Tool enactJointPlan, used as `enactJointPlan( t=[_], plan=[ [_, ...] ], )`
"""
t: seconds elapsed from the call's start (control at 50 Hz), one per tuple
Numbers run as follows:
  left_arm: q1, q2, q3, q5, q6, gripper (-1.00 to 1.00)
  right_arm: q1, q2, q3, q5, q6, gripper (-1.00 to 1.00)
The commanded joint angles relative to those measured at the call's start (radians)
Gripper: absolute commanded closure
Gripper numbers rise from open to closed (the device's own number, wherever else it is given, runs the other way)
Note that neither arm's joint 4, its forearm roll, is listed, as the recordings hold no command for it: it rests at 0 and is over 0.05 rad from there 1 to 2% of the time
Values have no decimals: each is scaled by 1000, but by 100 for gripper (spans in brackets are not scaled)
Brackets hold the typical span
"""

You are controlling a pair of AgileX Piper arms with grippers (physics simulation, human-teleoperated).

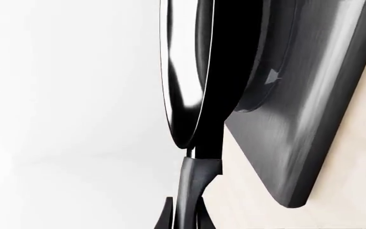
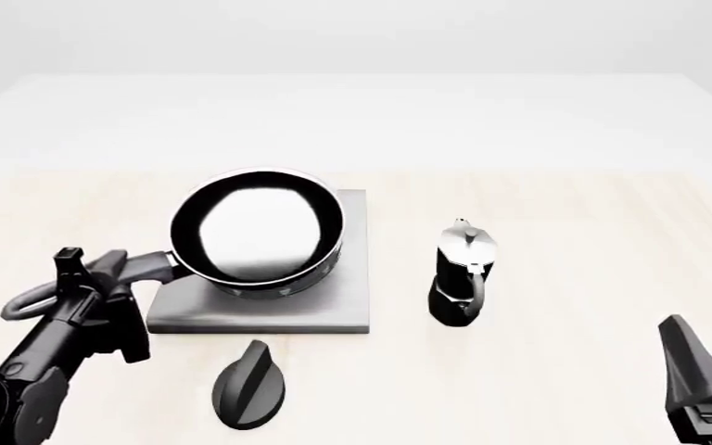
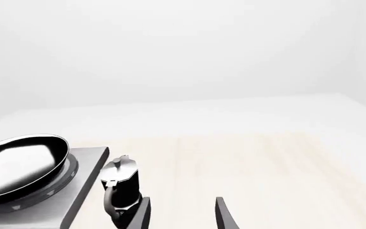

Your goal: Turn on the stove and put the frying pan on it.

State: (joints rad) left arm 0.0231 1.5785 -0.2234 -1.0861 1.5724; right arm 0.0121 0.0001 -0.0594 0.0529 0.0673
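Observation:
The frying pan (image 2: pixel 257 232), black with a glossy inside, is over the round burner of the grey stove slab (image 2: pixel 344 311), slightly tilted. I cannot tell if it rests on the burner. My left gripper (image 2: pixel 119 271) is shut on the pan's dark handle (image 2: pixel 152 267). In the left wrist view the handle (image 1: pixel 192 183) runs between my fingers (image 1: pixel 165 217), with the pan (image 1: pixel 202 71) edge-on beside the stove (image 1: pixel 310 124). The black oval knob (image 2: pixel 248 385) lies on the table in front of the stove. My right gripper (image 2: pixel 708 371) is open and empty at the near right.
A small black-and-silver moka pot (image 2: pixel 462 273) stands upright just right of the stove. It also shows in the right wrist view (image 3: pixel 122 186), next to the stove (image 3: pixel 81 191) and pan (image 3: pixel 17 164). The light wooden table (image 2: pixel 578 222) runs back to a white area.

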Motion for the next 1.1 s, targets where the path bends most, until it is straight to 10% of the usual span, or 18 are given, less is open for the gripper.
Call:
enactJointPlan(
  t=[0.02,1.04,1.06,1.1],
  plan=[
    [-4,22,3,-57,9,100,-1,0,-1,1,0,-100],
    [-15,79,19,-104,17,100,-6,0,5,-3,2,-100],
    [-15,72,16,-97,14,-100,-6,0,6,-4,2,-100],
    [-17,68,15,-94,12,-100,-6,0,4,-3,2,-100]
  ],
)
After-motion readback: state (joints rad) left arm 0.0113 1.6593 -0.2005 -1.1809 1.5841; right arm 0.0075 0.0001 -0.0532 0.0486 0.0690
